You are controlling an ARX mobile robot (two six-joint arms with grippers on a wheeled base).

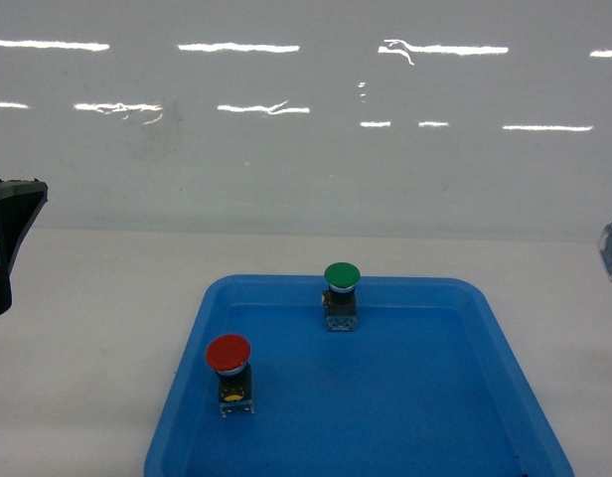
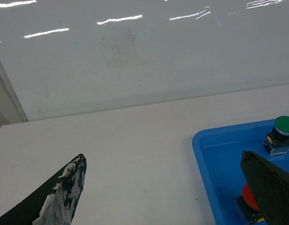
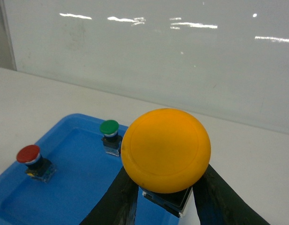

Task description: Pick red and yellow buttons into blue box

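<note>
Head view: white worktop (image 1: 87,328) against a glossy white wall (image 1: 306,149). Shallow blue tray (image 1: 435,397) sits at the near edge, centre-right.

Red button (image 1: 229,355) stands upright in the tray's near-left part, close to the left rim. Green button (image 1: 342,276) stands upright by the tray's far rim, about mid-width. The two are well apart.

Yellow button (image 3: 166,150) is off the tray: right wrist view shows it gripped by the right gripper (image 3: 165,199), jaws closed on its switch block below the cap, cap facing the camera. It hangs above the worktop just right of the tray, near the worktop's right.

Left gripper (image 2: 168,187) hovers over the worktop just left of the tray's left rim, jaws spread wide, nothing between them. One finger (image 2: 60,197) shows worn, whitish padding. The other finger partly hides the red button in that view.

Blue box: the blue tray, seen in every view.
</note>
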